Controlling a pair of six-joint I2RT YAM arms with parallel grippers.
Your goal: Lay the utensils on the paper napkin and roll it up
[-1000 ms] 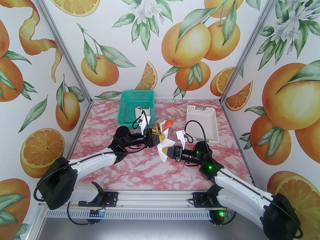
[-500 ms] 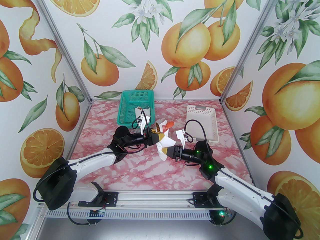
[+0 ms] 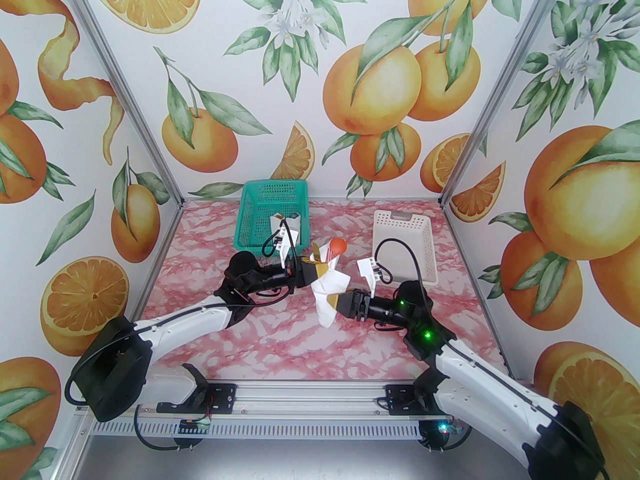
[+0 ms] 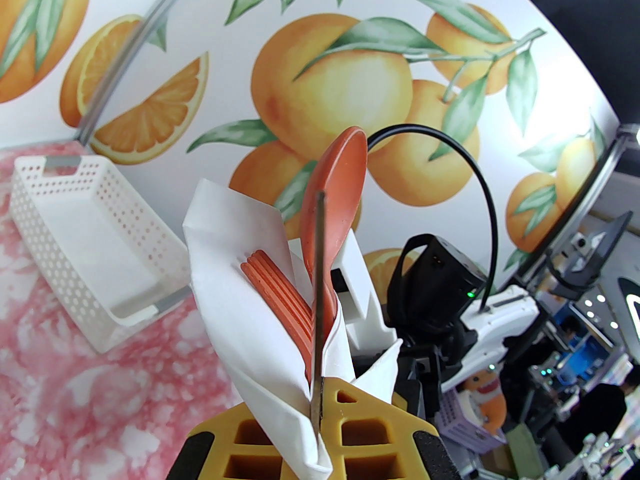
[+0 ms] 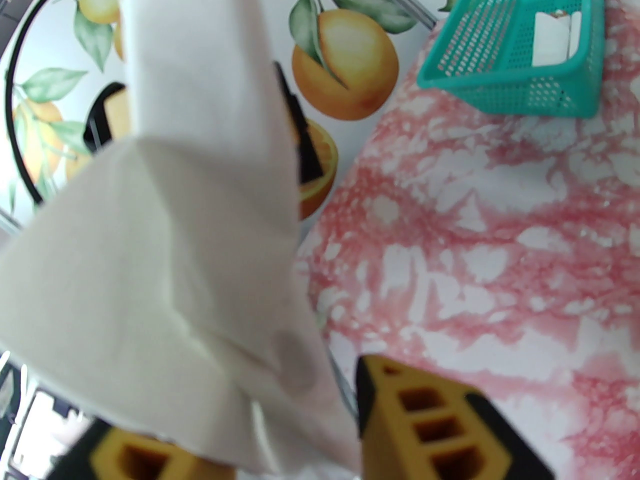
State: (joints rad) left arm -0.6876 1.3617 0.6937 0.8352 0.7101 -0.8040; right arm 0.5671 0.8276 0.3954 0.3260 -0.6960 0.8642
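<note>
Setting: orange-print walls are enclosing a pink marbled table; a green basket is sitting at its far edge and a white basket near its far right corner.
Napkin: the napkin is hanging in the air over the table's middle, wrapped loosely round the cutlery.
Contents: spoon, fork and knife are poking out together from the wrap's open end.
Left gripper: its jaws are clenching paper and knife together, probably to stop the wrap unrolling.
Right gripper: its jaws are standing apart beside the napkin's loose tail, gripping nothing, likely so it can take a new hold.
</note>
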